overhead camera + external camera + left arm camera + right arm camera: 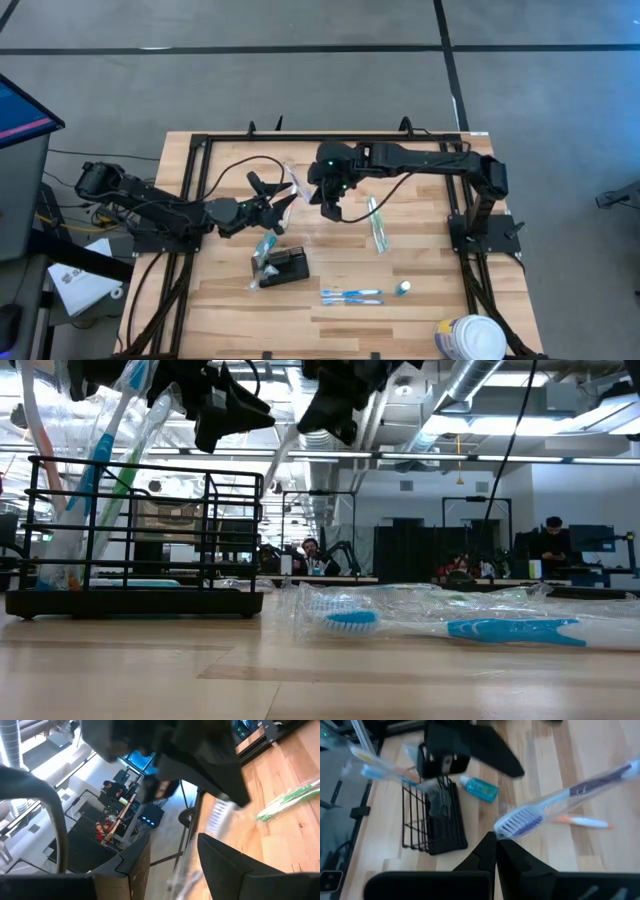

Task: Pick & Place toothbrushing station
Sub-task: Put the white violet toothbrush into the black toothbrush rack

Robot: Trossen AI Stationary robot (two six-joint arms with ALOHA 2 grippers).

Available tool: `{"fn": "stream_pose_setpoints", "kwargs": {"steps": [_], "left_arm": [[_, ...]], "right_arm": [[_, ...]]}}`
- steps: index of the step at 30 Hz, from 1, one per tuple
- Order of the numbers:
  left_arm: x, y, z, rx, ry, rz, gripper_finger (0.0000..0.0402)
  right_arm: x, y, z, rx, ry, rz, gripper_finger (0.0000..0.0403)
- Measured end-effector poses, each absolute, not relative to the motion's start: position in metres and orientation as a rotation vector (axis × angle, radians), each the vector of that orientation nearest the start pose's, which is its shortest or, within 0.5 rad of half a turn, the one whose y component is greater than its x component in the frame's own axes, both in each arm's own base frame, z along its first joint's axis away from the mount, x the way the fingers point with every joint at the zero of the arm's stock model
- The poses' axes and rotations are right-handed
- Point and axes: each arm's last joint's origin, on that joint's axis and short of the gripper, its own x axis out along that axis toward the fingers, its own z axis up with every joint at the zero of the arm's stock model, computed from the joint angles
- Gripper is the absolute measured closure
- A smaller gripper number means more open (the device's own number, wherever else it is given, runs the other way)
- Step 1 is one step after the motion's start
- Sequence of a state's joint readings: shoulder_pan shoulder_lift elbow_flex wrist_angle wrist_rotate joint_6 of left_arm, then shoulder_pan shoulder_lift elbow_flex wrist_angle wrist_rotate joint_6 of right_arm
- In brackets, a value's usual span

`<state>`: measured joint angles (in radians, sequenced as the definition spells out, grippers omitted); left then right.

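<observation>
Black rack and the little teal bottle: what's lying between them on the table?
In the high view, blue toothbrushes lie side by side between the rack and the bottle.

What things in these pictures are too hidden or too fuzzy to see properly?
- White tub: high view, cut off by the bottom edge, print unreadable.
- Small blue bottle: right wrist view, blurred; label unreadable.
- Black wire holder: low view, the wrapped toothbrushes in it run off the frame.
- Left gripper: it isn't gripping the wrapped purple toothbrush; left wrist view is blurred.
</observation>
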<state>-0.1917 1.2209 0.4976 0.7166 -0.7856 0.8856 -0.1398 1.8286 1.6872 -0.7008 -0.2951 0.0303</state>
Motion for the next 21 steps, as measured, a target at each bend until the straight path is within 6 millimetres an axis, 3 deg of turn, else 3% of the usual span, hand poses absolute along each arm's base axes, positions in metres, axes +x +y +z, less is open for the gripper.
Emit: {"fn": "stream_pose_setpoints", "kwargs": {"steps": [9,21], "left_arm": [[0.239,-0.026,0.229,0.871,0.283,0.545,0.0245],[0.237,-0.025,0.226,0.927,0.317,0.554,0.0245]], "right_arm": [[0.398,-0.047,0.338,0.222,0.791,0.129,0.0403],[0.4,-0.046,0.343,0.246,0.76,0.152,0.0403]]}}
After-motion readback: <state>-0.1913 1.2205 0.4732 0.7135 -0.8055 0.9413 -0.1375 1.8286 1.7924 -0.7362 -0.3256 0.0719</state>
